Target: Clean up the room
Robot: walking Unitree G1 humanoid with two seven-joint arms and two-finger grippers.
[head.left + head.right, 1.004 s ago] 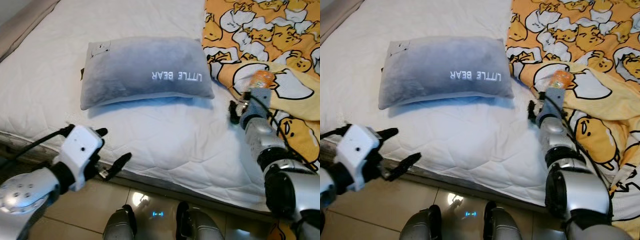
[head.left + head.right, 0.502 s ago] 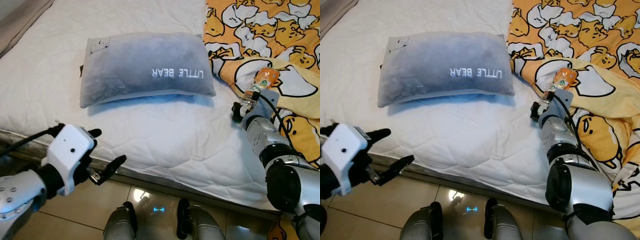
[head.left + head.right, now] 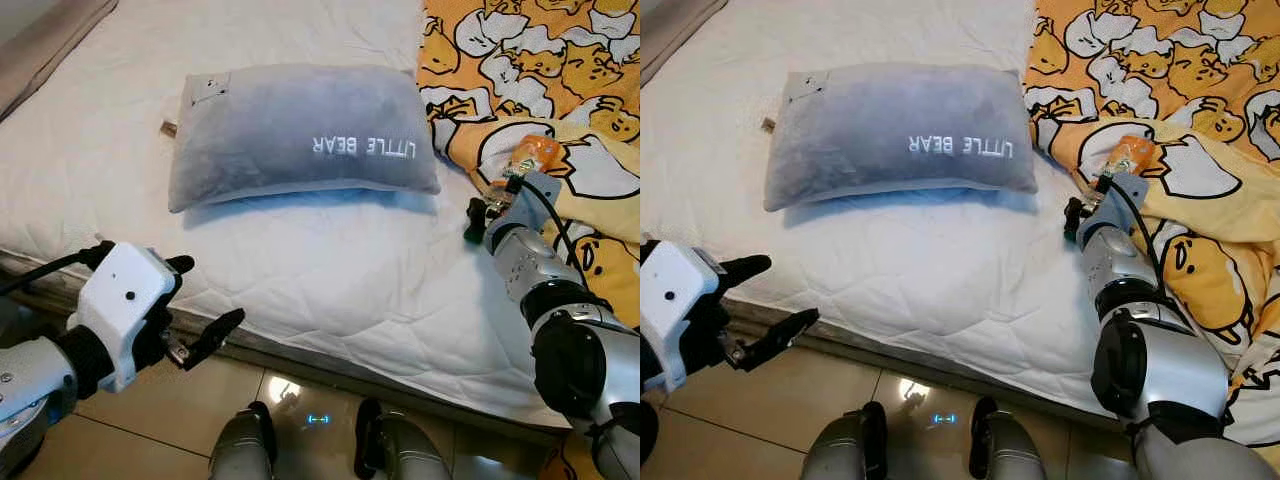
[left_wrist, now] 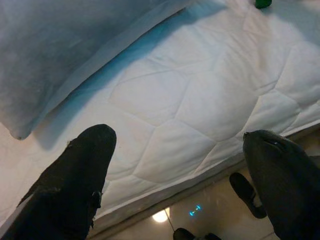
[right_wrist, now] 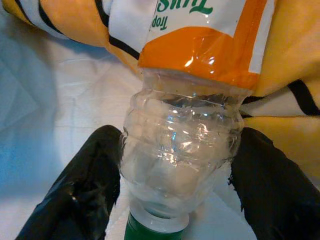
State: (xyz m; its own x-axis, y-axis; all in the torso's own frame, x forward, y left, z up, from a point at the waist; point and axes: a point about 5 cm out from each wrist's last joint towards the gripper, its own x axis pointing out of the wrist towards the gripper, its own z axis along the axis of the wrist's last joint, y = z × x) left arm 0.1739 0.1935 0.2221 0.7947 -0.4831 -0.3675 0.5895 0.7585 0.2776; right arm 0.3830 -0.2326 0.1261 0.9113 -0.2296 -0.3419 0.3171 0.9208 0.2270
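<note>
A clear plastic bottle with an orange label and a green cap lies on its side at the edge of the yellow cartoon blanket, on the right of the bed. My right gripper reaches over the white mattress and is shut on the bottle. Its black fingers press the bottle's clear shoulder from both sides, just above the cap. My left gripper hovers open over the bed's front edge with nothing in it. In the left wrist view the left gripper spans bare mattress.
A grey pillow lettered "LITTLE BEAR" lies across the middle of the mattress. Below the bed's front edge is shiny tiled floor, with my feet close to the bed. A beige strip runs along the far left.
My left gripper has risen a little and drifted left along the bed's front edge, still open. The right gripper stays at the bottle. The view has shifted slightly.
</note>
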